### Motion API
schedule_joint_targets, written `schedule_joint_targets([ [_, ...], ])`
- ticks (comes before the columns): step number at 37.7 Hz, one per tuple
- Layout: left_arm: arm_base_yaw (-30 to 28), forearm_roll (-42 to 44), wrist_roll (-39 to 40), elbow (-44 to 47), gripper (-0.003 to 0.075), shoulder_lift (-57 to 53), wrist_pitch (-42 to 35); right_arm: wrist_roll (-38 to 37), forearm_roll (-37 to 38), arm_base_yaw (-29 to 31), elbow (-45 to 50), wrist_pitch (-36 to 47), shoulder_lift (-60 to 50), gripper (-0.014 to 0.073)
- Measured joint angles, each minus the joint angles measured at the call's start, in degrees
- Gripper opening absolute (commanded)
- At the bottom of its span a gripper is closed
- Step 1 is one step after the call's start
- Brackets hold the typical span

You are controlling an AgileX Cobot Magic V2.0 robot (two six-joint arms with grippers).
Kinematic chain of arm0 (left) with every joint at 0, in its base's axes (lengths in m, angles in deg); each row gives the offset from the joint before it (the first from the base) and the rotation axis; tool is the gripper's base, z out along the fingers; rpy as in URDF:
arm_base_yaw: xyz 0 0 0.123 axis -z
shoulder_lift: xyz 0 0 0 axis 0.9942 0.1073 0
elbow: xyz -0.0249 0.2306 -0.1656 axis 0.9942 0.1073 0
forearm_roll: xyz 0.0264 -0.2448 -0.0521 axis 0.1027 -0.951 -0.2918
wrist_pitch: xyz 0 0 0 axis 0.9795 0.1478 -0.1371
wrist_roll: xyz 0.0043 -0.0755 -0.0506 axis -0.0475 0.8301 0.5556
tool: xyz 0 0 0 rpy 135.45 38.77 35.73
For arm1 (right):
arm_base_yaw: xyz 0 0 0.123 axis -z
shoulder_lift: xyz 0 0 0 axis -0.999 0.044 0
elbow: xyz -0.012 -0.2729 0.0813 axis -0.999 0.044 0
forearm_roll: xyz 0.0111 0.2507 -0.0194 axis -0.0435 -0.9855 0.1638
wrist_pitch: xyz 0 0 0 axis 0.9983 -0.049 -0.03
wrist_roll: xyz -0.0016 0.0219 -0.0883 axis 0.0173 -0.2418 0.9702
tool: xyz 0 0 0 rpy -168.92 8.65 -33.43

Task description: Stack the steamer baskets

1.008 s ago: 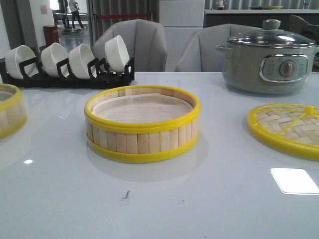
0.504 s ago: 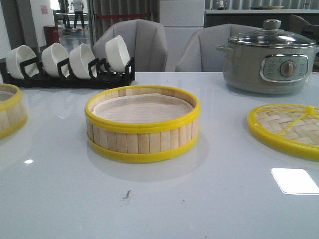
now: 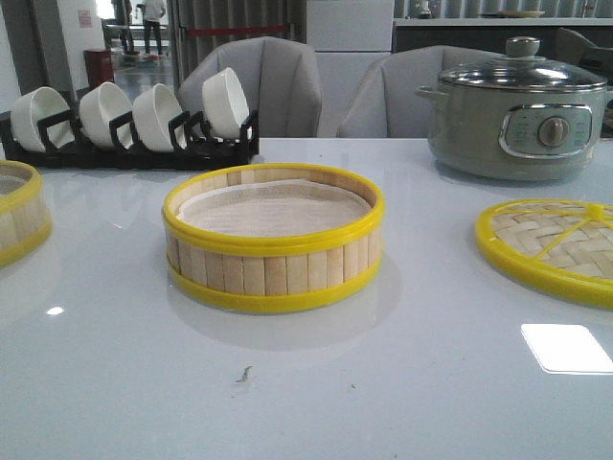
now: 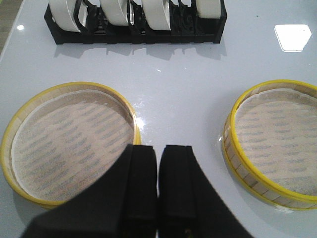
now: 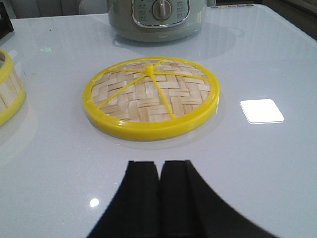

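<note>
Two steamer baskets point(image 4: 69, 146) point(image 4: 277, 144) sit well apart, unstacked. Both grippers point(image 4: 157, 163) point(image 5: 159, 178) hang clenched, empty. The left must open wide before gripping a basket's rim squarely.

Two steamer baskets point(image 3: 273, 240) point(image 3: 19, 220), four bowls point(image 3: 129, 115).

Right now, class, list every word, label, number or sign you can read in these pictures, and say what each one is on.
Nothing can be read.
Electric pot: markings on its control panel around the dial, too small and blurred to read.
Back wall, far left: a small red and white notice, too blurred to read.
Steamer baskets, woven lid, bowl rack: no text.
</note>
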Motion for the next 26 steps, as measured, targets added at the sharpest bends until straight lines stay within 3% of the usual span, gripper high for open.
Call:
schedule_joint_targets([
  [26,0.0,0.8,0.0,-0.1,0.0096,1.0,0.5,0.0,0.0,0.0,0.0,0.0,0.0,0.0057],
])
